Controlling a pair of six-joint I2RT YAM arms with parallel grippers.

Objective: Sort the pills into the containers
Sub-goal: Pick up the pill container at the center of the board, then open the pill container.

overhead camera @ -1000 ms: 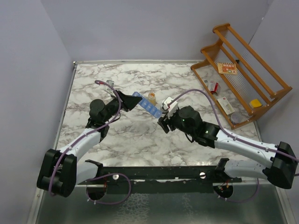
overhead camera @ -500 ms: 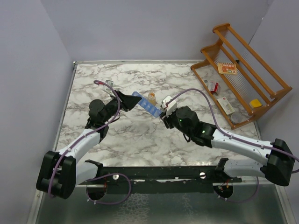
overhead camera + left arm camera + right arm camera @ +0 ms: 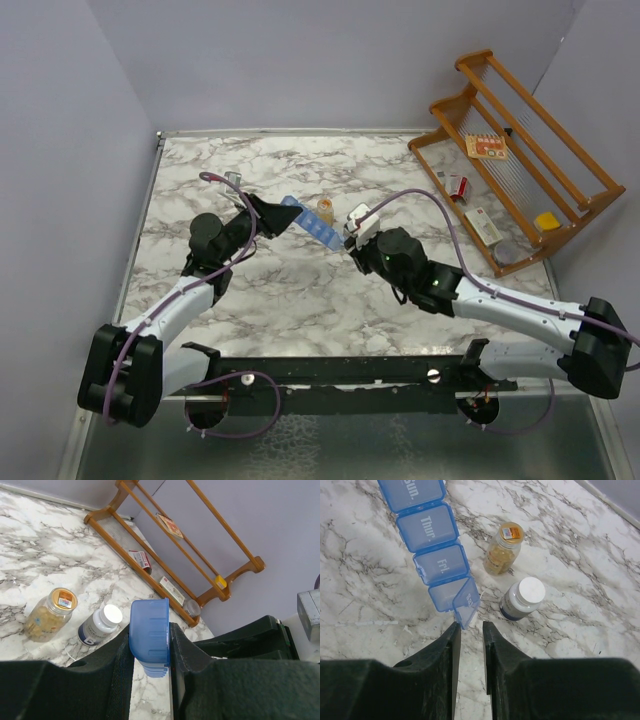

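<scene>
pinching the containers (image 3: 149, 622), left pincer (image 3: 150, 634); end lid (image 3: 467, 606) raised

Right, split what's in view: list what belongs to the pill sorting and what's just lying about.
Belongs to the job: blue pill organiser; amber pill bottle; white-capped bottle, likely also pills.
Just lying about: wooden rack; small boxes on it.

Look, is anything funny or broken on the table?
Only the end lid of the containers: it stands tilted up by the right gripper, while the lids beside it lie shut. Nothing looks spilled.
</scene>
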